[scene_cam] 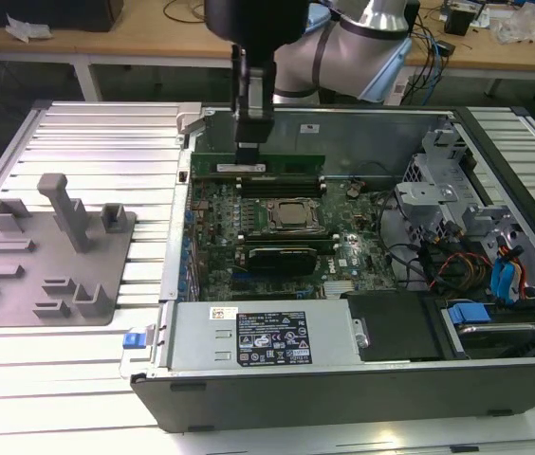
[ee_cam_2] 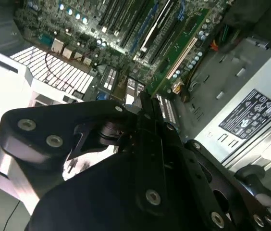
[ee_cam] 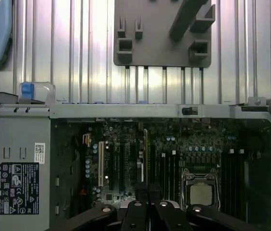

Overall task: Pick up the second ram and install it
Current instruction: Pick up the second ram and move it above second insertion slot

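Note:
The second ram [scene_cam: 291,164], a long thin green stick with a pale label, hangs level inside the open computer case [scene_cam: 168,284]. My gripper [scene_cam: 250,152] is shut on it from above, near the stick's middle. The stick sits low over the memory slots [scene_cam: 282,186], between the case's far wall and the processor socket [scene_cam: 293,216]. I cannot tell whether it touches a slot. In the first wrist view the ram [ee_cam: 145,154] shows edge-on, reaching out from my gripper [ee_cam: 147,199] over the motherboard. The second wrist view has the black gripper body [ee_cam_2: 140,159] above the board.
A grey holder tray [scene_cam: 49,256] with upright posts lies on the ribbed table at the exterior view's left. Inside the case are a wider black card [scene_cam: 286,256], the power supply [scene_cam: 258,332], loose cables [scene_cam: 438,261] and drive bays [scene_cam: 495,284] at the right.

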`<state>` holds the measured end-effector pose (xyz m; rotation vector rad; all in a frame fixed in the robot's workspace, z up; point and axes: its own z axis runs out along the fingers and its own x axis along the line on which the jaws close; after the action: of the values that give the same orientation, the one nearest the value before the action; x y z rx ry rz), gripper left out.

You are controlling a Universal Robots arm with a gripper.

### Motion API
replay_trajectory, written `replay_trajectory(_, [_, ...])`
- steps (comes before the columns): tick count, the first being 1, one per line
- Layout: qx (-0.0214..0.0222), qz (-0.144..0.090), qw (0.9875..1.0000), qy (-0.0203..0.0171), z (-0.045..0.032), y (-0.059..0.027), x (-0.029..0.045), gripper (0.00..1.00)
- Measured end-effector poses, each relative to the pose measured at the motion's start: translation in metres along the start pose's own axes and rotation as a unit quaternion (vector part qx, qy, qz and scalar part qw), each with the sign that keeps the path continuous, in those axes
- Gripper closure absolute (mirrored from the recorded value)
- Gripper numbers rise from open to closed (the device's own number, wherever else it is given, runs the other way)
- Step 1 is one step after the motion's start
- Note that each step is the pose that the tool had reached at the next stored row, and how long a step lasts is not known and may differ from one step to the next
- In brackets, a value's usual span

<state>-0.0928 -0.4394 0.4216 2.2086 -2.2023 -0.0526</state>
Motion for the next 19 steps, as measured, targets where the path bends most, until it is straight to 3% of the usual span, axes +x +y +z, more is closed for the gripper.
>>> replay_trajectory(2, [0.0000, 0.000, 1.0000, 0.0000, 0.0005, -0.0116, 0.0000, 0.91])
replay_trajectory(4, [-0.0001, 0.000, 1.0000, -0.0001, 0.0029, -0.0169, 0.0001, 0.91])
replay_trajectory(11, [-0.0001, 0.000, 1.0000, 0.0000, 0.0187, -0.0380, -0.0013, 0.91])
replay_trajectory(12, [-0.0001, 0.000, 1.0000, 0.0000, 0.0214, -0.0446, -0.0018, 0.91])
replay_trajectory(19, [-0.0001, 0.000, 1.0000, -0.0001, 0.0297, -0.0615, -0.0034, 0.91])
